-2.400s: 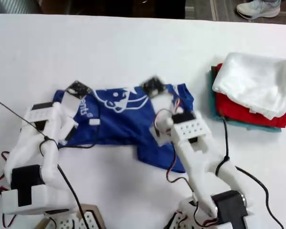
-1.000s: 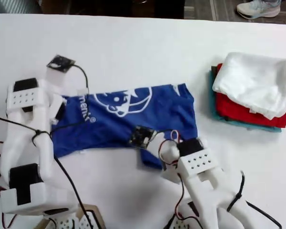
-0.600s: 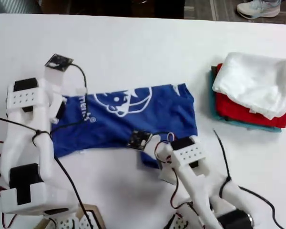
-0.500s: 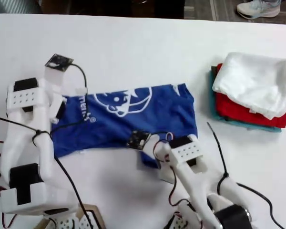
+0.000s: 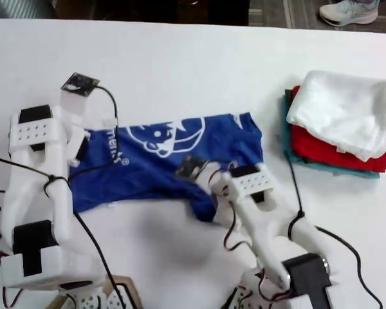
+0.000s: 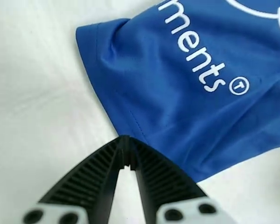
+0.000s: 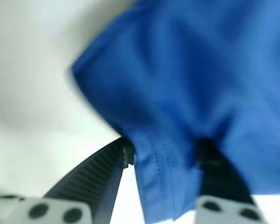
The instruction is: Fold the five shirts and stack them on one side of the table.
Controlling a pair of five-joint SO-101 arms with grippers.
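Note:
The blue shirt point(image 5: 174, 161) with white print lies flat across the middle of the table, and a small flap point(image 5: 202, 205) hangs toward the near edge. My right gripper point(image 5: 202, 188) is at that flap. In the right wrist view it point(image 7: 164, 149) is shut on the shirt's hem point(image 7: 158, 186), with cloth bunched between the fingers. My left gripper point(image 6: 126, 156) is shut and holds nothing. It hovers over bare table just off the shirt's sleeve edge point(image 6: 130, 116), at the shirt's left end in the high view.
A stack of folded shirts point(image 5: 347, 122) sits at the right side of the table, white on top, red and teal under it. The left arm's body point(image 5: 35, 193) and loose cables cross the near left. The far strip of the white table point(image 5: 180, 58) is bare.
My right gripper pulled back to the shirt's near flap, then moved forward and slightly right with the hem. My left gripper drew back off the shirt to the left, then stayed put.

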